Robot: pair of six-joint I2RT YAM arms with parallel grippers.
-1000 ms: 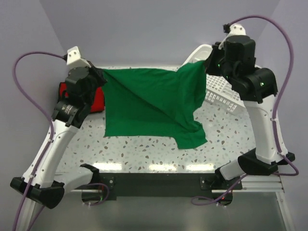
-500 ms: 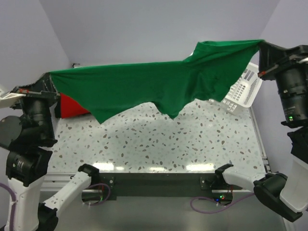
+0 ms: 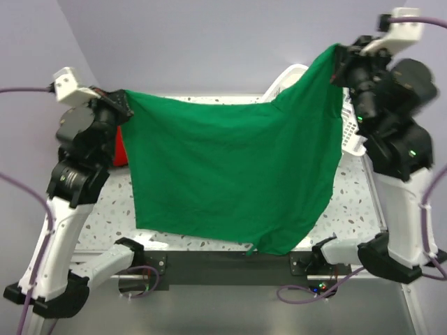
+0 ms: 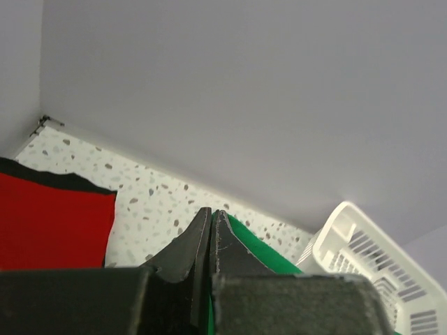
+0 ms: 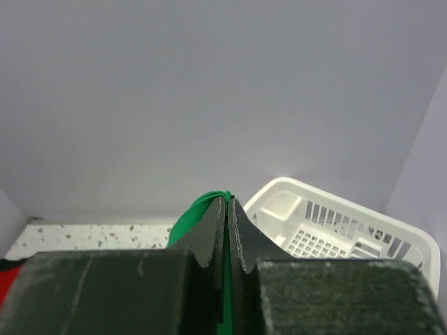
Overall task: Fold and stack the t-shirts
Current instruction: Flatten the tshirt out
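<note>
The green t-shirt (image 3: 230, 174) hangs spread in the air between both arms, its lower edge down by the table's near edge. My left gripper (image 3: 120, 100) is shut on its upper left corner; green cloth (image 4: 265, 252) shows between the jaws in the left wrist view. My right gripper (image 3: 337, 56) is shut on the upper right corner, held higher; cloth (image 5: 192, 213) shows at its tips. The red t-shirt (image 3: 119, 146) lies at the table's far left, mostly hidden behind the left arm; it also shows in the left wrist view (image 4: 49, 223).
A white slatted basket (image 3: 351, 129) stands at the far right of the speckled table (image 3: 105, 202), partly behind the green shirt; it shows in the right wrist view (image 5: 335, 230) and the left wrist view (image 4: 370, 258). Purple walls close the back and sides.
Both arms swung out wide and high with the green shirt stretched between them, then came back in. The shirt now hangs down flat as a broad sheet, lifted off the table.
</note>
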